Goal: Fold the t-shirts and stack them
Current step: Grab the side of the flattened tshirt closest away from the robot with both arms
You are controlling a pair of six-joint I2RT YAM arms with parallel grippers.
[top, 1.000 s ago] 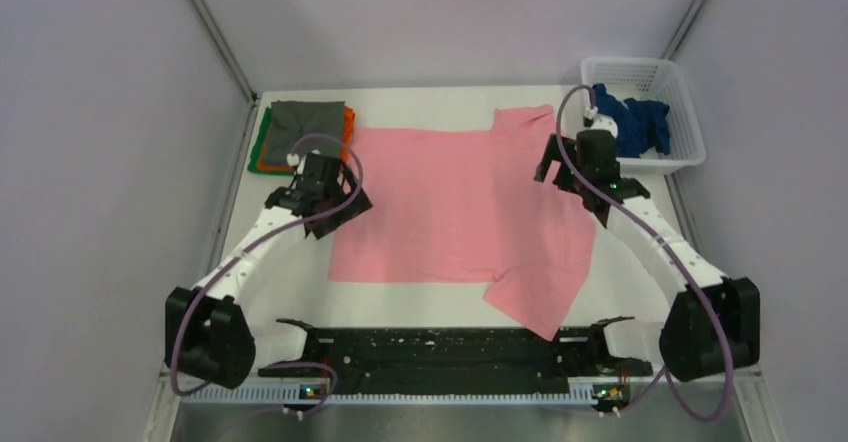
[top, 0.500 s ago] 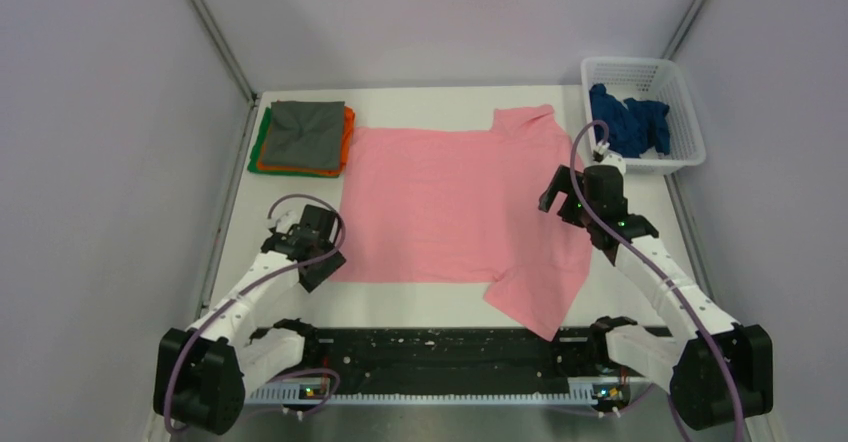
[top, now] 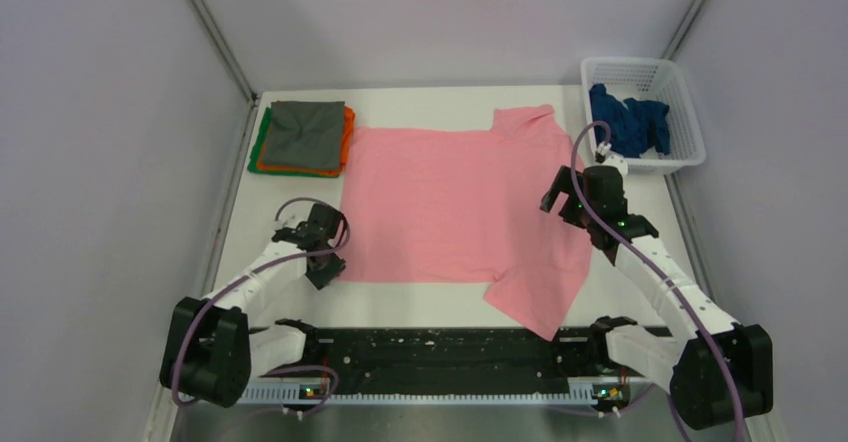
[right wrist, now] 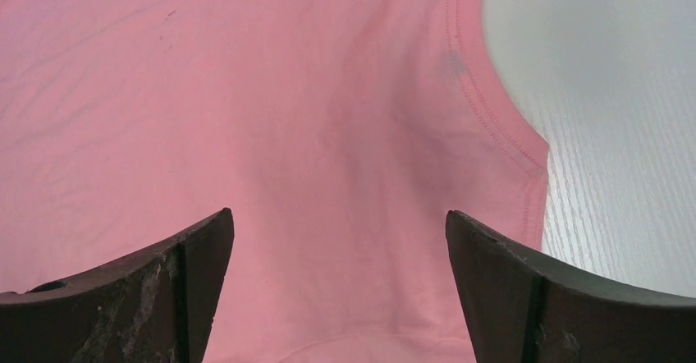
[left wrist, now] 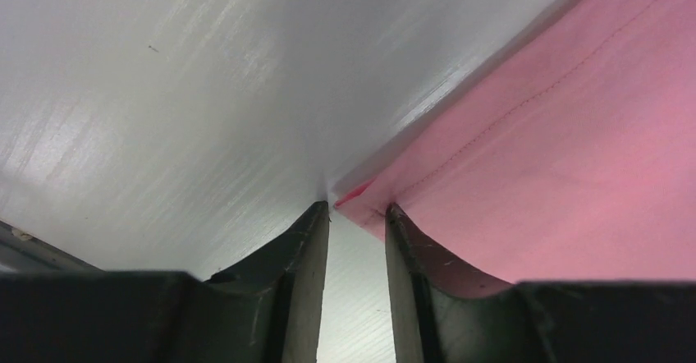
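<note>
Pink t-shirt (top: 455, 202) corner, left hand (left wrist: 358, 209) narrower.

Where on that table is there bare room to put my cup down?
Bare table lies left of the pink shirt, between the folded stack and the left gripper, and in the near strip along the shirt's edge. The right side is crowded: basket, right gripper.

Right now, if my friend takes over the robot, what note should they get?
Left gripper: jaws nearly together at the pink shirt's near-left corner; grip unclear.
Right gripper: jaws wide open, holding nothing, over the pink shirt's right side.
Done: grey shirt, orange shirt and green shirt folded, stacked back left.
To do: fold and stack the pink shirt, then the dark blue shirt crumpled in the basket.
</note>
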